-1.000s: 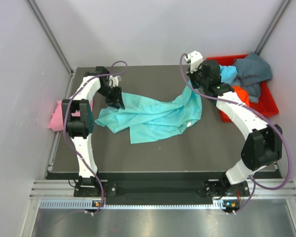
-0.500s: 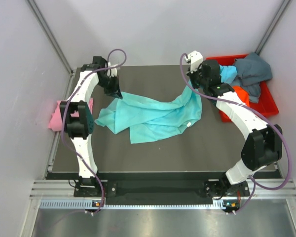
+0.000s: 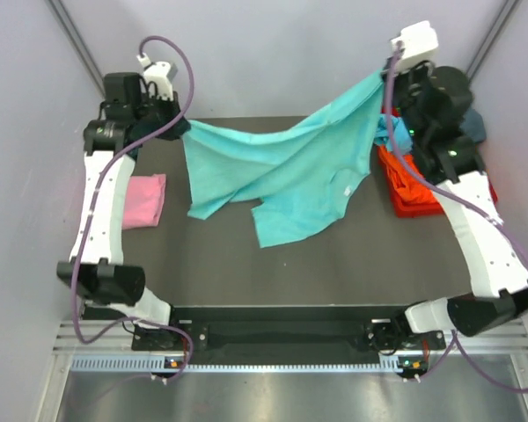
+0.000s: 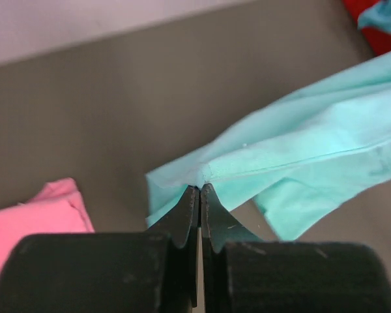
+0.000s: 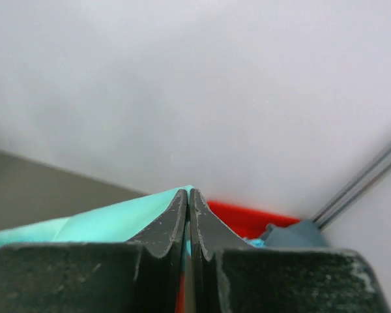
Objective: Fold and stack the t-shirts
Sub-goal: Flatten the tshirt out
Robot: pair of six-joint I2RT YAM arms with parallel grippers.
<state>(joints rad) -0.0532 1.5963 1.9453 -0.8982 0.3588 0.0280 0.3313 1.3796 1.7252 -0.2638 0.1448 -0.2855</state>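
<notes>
The teal t-shirt (image 3: pixel 286 171) hangs spread in the air between both grippers, its lower part drooping toward the dark table (image 3: pixel 246 264). My left gripper (image 3: pixel 178 126) is shut on its left corner; the left wrist view shows the closed jaws pinching teal cloth (image 4: pixel 300 163). My right gripper (image 3: pixel 383 77) is shut on the right corner, high at the back right; teal cloth (image 5: pixel 104 225) runs from its closed jaws. A folded pink t-shirt (image 3: pixel 143 200) lies at the table's left edge, also in the left wrist view (image 4: pixel 39 218).
A red bin (image 3: pixel 405 198) stands at the right edge, holding orange (image 3: pixel 422 176), light blue (image 3: pixel 392 132) and dark grey-blue (image 3: pixel 473 125) shirts, partly hidden by my right arm. White walls close in the back and sides.
Both grippers have risen high and moved apart, lifting the teal t-shirt off the table and stretching it between them. Before, it lay crumpled on the table.
</notes>
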